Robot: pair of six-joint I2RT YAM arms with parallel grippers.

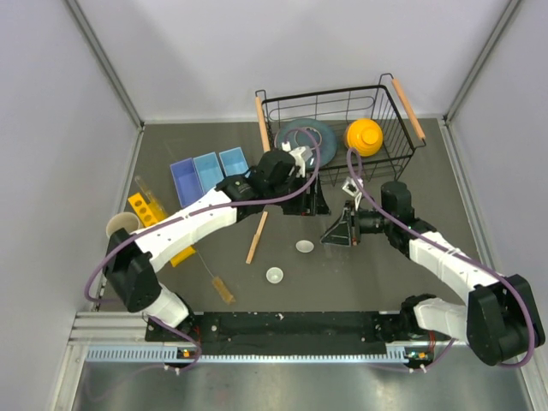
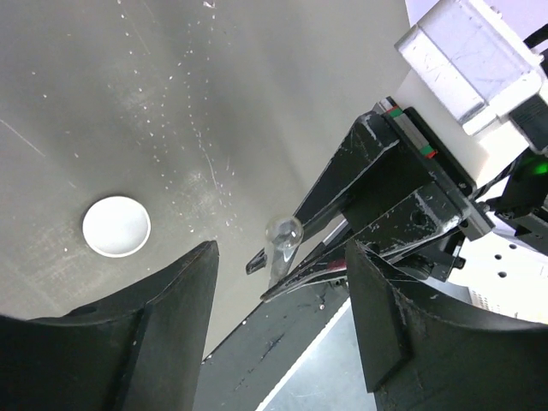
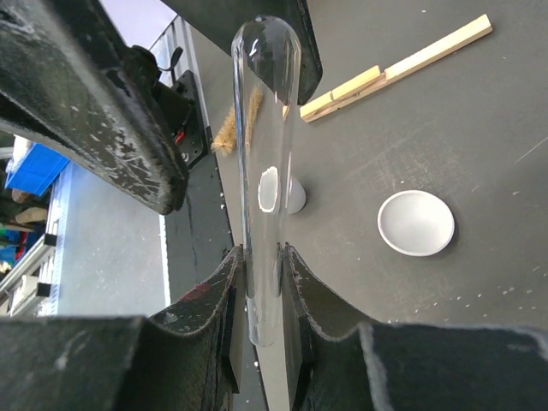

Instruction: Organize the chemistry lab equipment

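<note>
My right gripper [image 3: 264,282] is shut on a clear glass test tube [image 3: 265,128], held above the table with its round end pointing away from the jaws. In the top view the right gripper [image 1: 336,233] is at mid-table. My left gripper [image 1: 313,204] is open and empty just behind it. In the left wrist view the tube's round end [image 2: 283,231] shows between and beyond the left fingers [image 2: 163,325]. A tan wooden stick [image 1: 256,237], an amber-bristled brush [image 1: 221,287] and two white dishes [image 1: 304,247] [image 1: 274,275] lie on the table.
A black wire basket [image 1: 402,163] at the back holds a blue-grey plate [image 1: 304,137] and a yellow bowl [image 1: 364,135]. Three light-blue bins [image 1: 208,171] sit at back left, a yellow rack [image 1: 147,208] and a tan cup [image 1: 122,225] further left.
</note>
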